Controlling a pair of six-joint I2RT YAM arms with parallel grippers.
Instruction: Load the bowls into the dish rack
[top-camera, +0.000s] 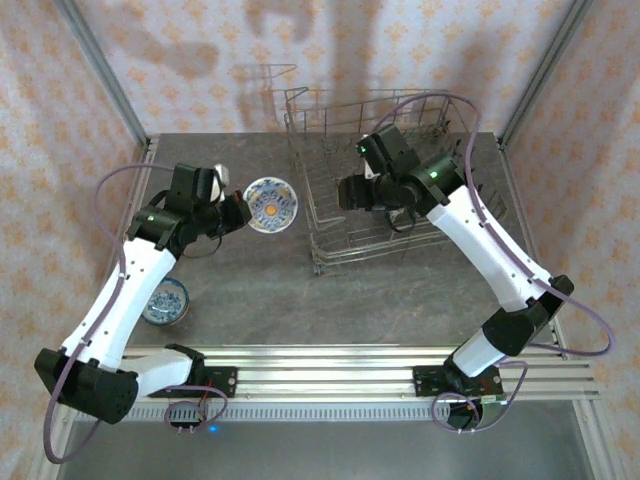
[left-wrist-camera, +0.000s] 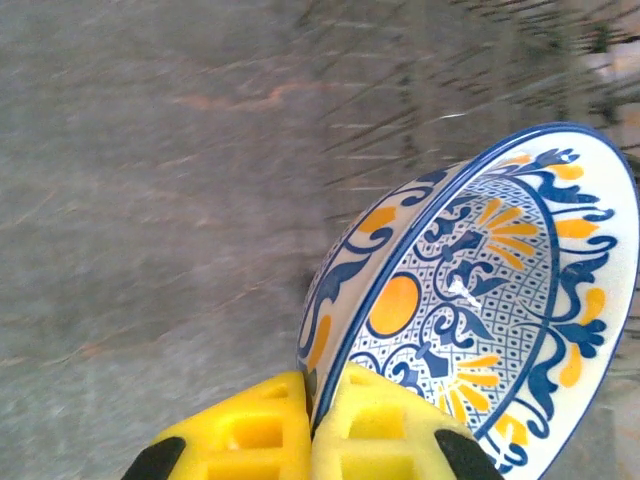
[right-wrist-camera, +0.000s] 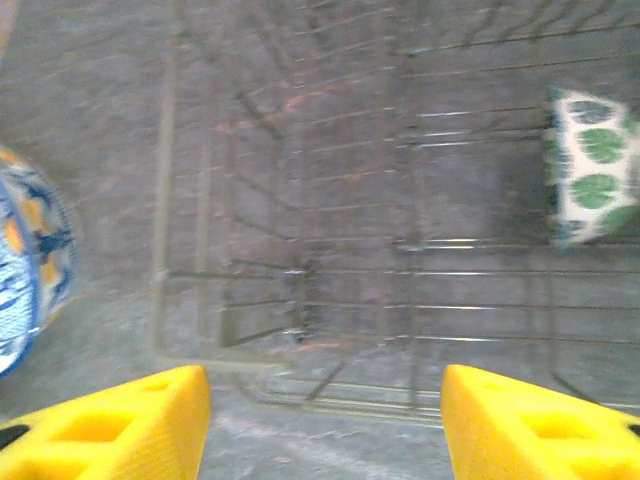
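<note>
The left gripper (left-wrist-camera: 312, 435) is clamped on the rim of a blue-and-orange bowl (left-wrist-camera: 480, 300), which tilts steeply out from the yellow pads, left of the dish rack (top-camera: 380, 258) and apart from it. The hold is a thin pinch on one edge (glazed and probably slick), so the bowl could swing or slip free on the way over. It could also knock the rack's raised near side if it is carried too low. The right gripper (right-wrist-camera: 322, 400) hangs over the rack with its fingers apart and nothing between them, and it sits roughly where the bowl has to go, so the arms could crowd each other. A green-leaf bowl (right-wrist-camera: 590, 165) already stands among the wires, and a blue bowl (top-camera: 165, 302) waits on the table (top-camera: 300, 310) beside the left arm.

The held bowl's foot is clear of the table. Both wrist views are smeared, which blurs the tines. A pale round thing (top-camera: 223, 175) behind the left wrist is half hidden and is part of the gripper
</note>
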